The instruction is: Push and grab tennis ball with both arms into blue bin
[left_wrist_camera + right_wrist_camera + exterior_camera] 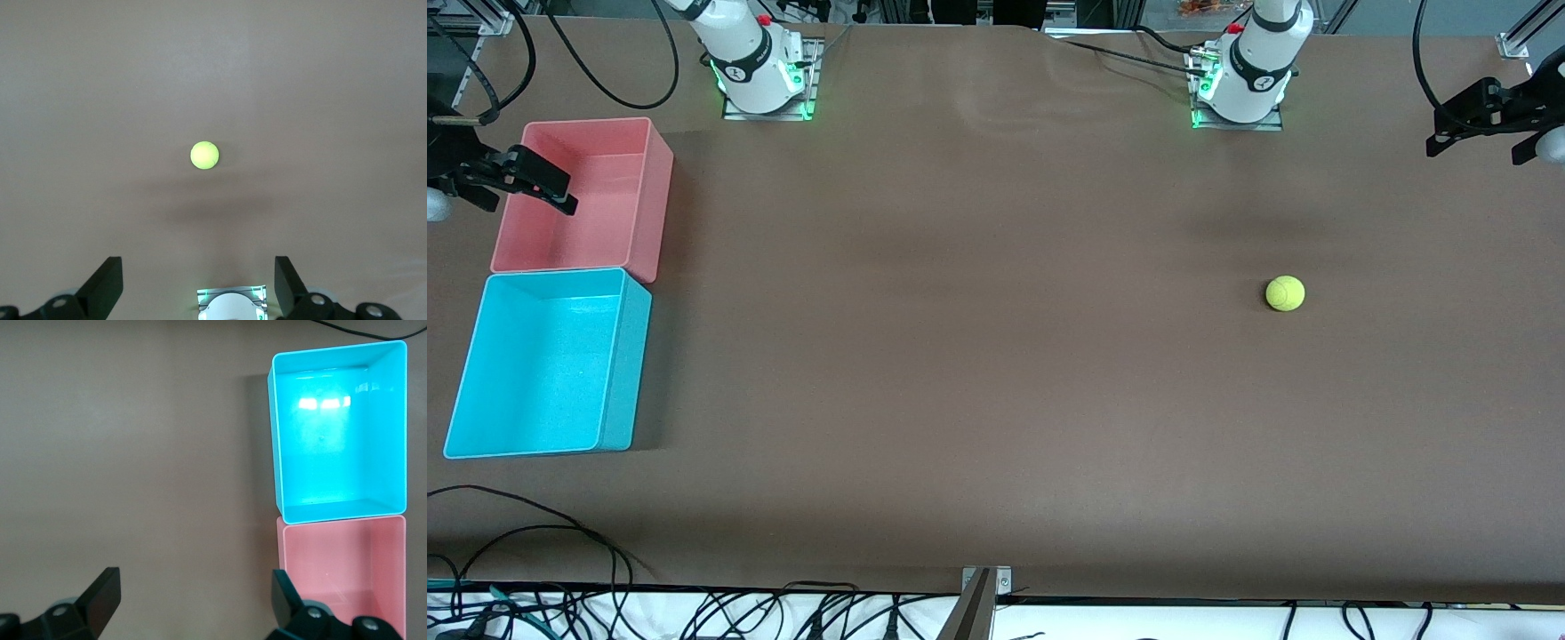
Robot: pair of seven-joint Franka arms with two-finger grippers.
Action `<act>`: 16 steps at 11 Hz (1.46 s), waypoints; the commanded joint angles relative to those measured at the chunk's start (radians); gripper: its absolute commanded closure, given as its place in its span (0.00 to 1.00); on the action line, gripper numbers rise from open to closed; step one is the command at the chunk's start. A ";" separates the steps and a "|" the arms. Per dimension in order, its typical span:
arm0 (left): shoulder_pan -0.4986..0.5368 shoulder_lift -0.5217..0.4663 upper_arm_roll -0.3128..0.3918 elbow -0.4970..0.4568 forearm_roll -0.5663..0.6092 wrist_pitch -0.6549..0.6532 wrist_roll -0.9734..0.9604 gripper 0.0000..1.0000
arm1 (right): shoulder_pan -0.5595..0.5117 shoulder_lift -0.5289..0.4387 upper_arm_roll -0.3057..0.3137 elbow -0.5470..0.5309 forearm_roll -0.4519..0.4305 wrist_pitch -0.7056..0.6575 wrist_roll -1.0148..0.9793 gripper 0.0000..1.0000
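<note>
The tennis ball (1285,293) lies alone on the brown table, toward the left arm's end and nearer to the front camera than the left arm's base (1240,89). The blue bin (543,364) stands open and empty at the right arm's end. The front view shows the arms' bases and lower links, and the grippers. In the left wrist view, my left gripper (198,283) is open and empty, high above the ball (204,155) and its own base (231,303). In the right wrist view, my right gripper (193,600) is open and empty, high over bare table beside the blue bin (340,427).
A pink bin (596,204) touches the blue bin on the side farther from the front camera; it also shows in the right wrist view (347,573). My black grippers reach in at both table ends (516,173) (1485,111). Cables (534,533) lie along the nearest table edge.
</note>
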 commanded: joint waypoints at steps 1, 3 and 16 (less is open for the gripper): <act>0.004 0.015 0.000 0.038 0.011 -0.026 -0.003 0.00 | -0.009 0.013 0.004 0.028 0.014 0.005 0.010 0.00; 0.006 0.015 0.000 0.038 0.011 -0.026 -0.003 0.00 | -0.008 0.013 0.006 0.028 0.014 0.006 0.011 0.00; 0.010 0.016 0.001 0.038 0.011 -0.028 -0.003 0.00 | -0.005 0.029 -0.008 0.062 0.013 0.005 -0.030 0.00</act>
